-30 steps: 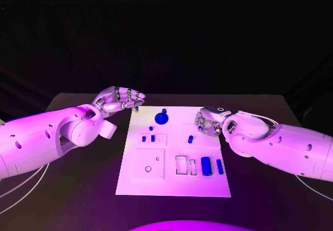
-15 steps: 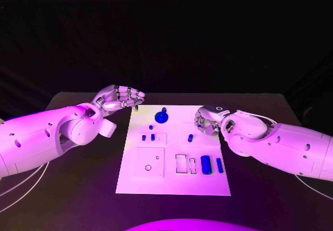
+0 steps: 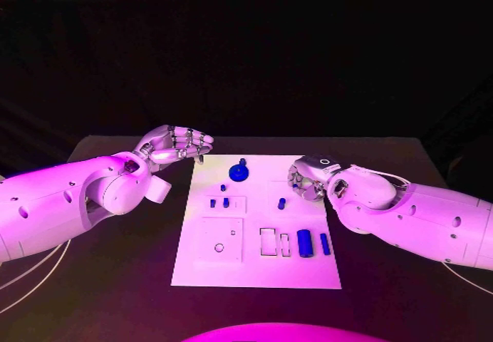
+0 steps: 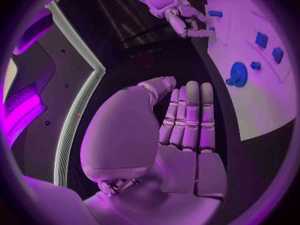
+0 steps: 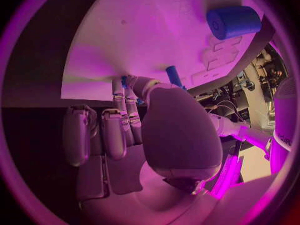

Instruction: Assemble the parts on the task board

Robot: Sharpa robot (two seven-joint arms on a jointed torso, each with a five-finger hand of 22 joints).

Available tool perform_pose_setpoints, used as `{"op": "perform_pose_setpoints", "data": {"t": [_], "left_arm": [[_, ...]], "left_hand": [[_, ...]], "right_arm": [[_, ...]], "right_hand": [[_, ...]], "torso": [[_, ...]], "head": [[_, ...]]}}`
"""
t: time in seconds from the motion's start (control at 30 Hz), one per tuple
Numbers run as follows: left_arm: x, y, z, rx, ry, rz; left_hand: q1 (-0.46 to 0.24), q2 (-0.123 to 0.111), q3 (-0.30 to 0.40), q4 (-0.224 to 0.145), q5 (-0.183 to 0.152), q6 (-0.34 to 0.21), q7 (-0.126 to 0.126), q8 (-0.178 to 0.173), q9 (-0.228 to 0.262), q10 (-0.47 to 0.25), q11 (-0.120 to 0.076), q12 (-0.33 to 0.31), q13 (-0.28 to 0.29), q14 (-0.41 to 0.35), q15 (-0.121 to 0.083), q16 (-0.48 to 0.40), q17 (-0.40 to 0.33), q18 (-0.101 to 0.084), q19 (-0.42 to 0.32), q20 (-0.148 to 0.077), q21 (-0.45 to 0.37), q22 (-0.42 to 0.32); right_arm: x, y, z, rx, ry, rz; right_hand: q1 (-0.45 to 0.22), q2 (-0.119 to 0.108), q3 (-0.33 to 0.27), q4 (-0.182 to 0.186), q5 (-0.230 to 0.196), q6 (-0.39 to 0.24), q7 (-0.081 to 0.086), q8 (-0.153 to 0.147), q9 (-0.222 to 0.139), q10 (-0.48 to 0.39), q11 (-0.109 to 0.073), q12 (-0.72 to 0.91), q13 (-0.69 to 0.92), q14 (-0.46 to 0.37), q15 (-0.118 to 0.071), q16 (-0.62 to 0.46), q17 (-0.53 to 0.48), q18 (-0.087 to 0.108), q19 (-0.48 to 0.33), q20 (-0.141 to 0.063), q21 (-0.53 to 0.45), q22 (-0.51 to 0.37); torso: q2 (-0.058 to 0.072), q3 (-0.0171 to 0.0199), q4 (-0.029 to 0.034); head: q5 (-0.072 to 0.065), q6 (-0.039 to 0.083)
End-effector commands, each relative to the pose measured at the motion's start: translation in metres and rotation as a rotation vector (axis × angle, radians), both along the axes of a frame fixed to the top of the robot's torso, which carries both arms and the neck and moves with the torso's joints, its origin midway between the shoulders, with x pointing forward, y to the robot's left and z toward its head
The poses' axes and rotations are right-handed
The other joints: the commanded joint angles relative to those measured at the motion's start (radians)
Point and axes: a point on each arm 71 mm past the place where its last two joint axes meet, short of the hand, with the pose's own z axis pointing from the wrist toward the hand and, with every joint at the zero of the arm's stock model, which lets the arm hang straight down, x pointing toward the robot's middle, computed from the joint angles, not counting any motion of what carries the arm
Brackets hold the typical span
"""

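The white task board lies mid-table. On it sit a blue round disc, some small blue pegs, one standing peg, a thick blue cylinder and a slim bar. My left hand hovers just off the board's far left corner, fingers curled in, with nothing seen in them. My right hand hangs over the board's right edge, fingertips pinching a small blue part close to the standing peg. The cylinder lies nearer me than it.
Empty recesses lie beside the cylinder, and a square plate with a ring hole is at the board's near left. Dark table surrounds the board on both sides. From the left wrist I also see the disc and the right hand.
Almost nothing: the left hand has stayed by the board's corner, and the right hand stays over the right edge.
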Motion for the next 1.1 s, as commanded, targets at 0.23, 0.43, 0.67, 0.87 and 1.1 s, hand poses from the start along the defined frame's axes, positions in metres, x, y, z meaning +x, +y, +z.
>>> {"op": "perform_pose_setpoints", "data": {"t": [0.23,0.43,0.67,0.87,1.1], "left_arm": [[-0.001,-0.001,0.001,-0.006,-0.002,-0.008],[0.000,0.000,0.001,-0.005,-0.001,-0.001],[0.001,0.001,0.001,-0.005,-0.001,0.004],[0.001,-0.002,0.001,-0.010,-0.002,0.000],[0.000,-0.009,0.001,-0.019,-0.004,-0.009]], "left_hand": [[0.006,0.003,-0.003,-0.006,0.001,-0.006,0.001,0.006,-0.002,-0.010,0.002,0.001,-0.002,0.008,0.001,-0.005,-0.002,0.012,0.006,0.003,0.005,0.002],[0.005,0.003,-0.004,-0.005,0.001,-0.009,0.002,0.005,-0.003,-0.012,0.002,0.000,-0.004,0.008,0.002,-0.006,-0.003,0.012,0.005,0.003,0.005,0.003],[0.003,0.003,-0.005,-0.005,0.001,-0.012,0.003,0.004,-0.004,-0.014,0.003,0.000,-0.005,0.008,0.002,-0.007,-0.003,0.012,0.004,0.003,0.005,0.003],[0.002,0.003,-0.005,-0.005,0.002,-0.014,0.004,0.003,-0.005,-0.015,0.004,0.000,-0.006,0.008,0.003,-0.008,-0.004,0.012,0.003,0.003,0.005,0.003],[0.002,0.003,-0.005,-0.005,0.002,-0.014,0.004,0.003,-0.005,-0.015,0.004,0.000,-0.006,0.008,0.003,-0.008,-0.004,0.012,0.003,0.003,0.005,0.003]], "right_arm": [[-0.006,-0.005,0.003,0.048,-0.038,0.001],[-0.009,-0.008,0.016,0.115,-0.073,0.008],[-0.017,-0.011,0.030,0.195,-0.097,0.022],[-0.033,0.001,0.037,0.278,-0.099,0.075],[-0.058,0.035,0.036,0.350,-0.065,0.179]], "right_hand": [[-0.018,-0.002,0.083,-0.090,0.004,0.009,0.002,0.006,0.004,0.041,-0.033,0.001,0.003,0.060,-0.008,0.004,0.027,0.000,0.047,-0.003,0.009,0.186],[-0.021,-0.003,0.085,-0.091,0.002,0.010,0.002,0.006,0.004,0.042,-0.033,0.000,0.003,0.060,-0.008,0.004,0.027,-0.001,0.048,-0.003,0.012,0.187],[-0.024,-0.003,0.086,-0.092,0.002,0.010,0.002,0.006,0.005,0.043,-0.033,-0.001,0.003,0.060,-0.009,0.005,0.028,-0.002,0.049,-0.003,0.014,0.188],[-0.025,-0.004,0.087,-0.093,0.002,0.011,0.002,0.006,0.006,0.043,-0.033,-0.001,0.003,0.060,-0.010,0.004,0.027,-0.002,0.049,-0.002,0.016,0.189],[-0.026,-0.004,0.089,-0.096,0.004,0.010,0.003,0.006,0.006,0.044,-0.034,-0.002,0.003,0.058,-0.011,0.001,0.022,-0.001,0.048,-0.002,0.014,0.188]], "torso": [[-0.001,-0.0007,0.0002],[-0.001,-0.0015,-0.0005],[0.000,-0.0012,-0.0001],[0.000,-0.0003,-0.0005],[-0.001,-0.0002,-0.0001]], "head": [[0.000,0.001],[0.001,0.003],[0.005,0.003],[0.016,0.003],[0.052,-0.001]]}}
